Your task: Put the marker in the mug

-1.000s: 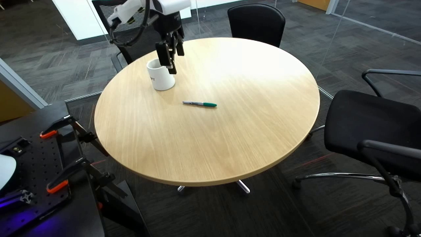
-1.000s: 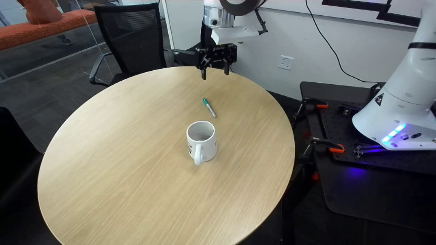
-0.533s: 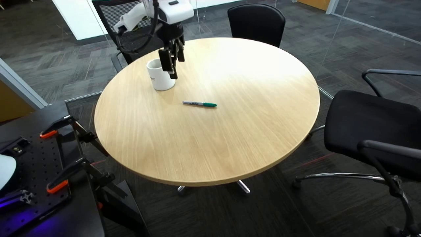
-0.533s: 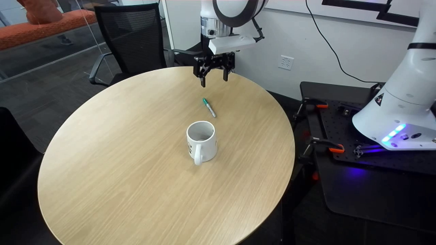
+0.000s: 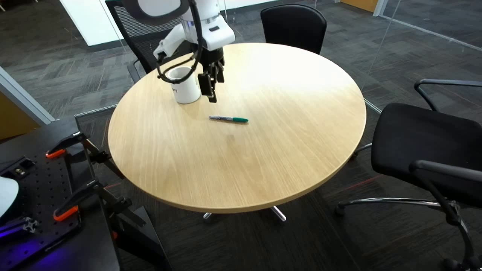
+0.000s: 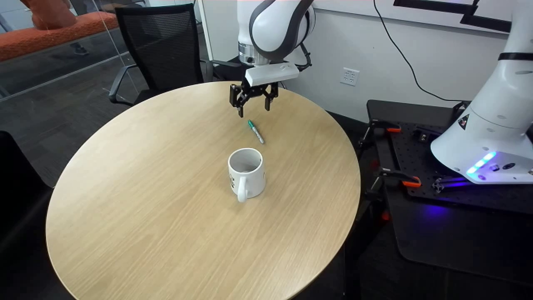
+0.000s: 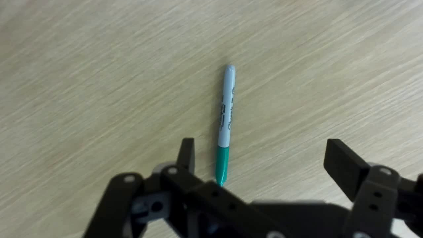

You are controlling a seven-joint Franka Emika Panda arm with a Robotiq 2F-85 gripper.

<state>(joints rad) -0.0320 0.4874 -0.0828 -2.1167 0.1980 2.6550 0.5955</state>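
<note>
The marker lies flat on the round wooden table, with a grey-white body and green cap. It shows in both exterior views and in the wrist view. The white mug stands upright on the table in both exterior views, apart from the marker; its handle shows in an exterior view. My gripper is open and empty above the table near the marker, in both exterior views. In the wrist view the marker appears between the fingers, closer to the left one; the cap's tip meets the gripper's edge.
The round table has chairs around it, such as a black one and a mesh-backed one. A black stand with orange-tipped clamps and the robot base stands beside the table.
My open gripper has come down toward the table and closer to the marker, moving right in an exterior view. The marker and mug have not moved.
</note>
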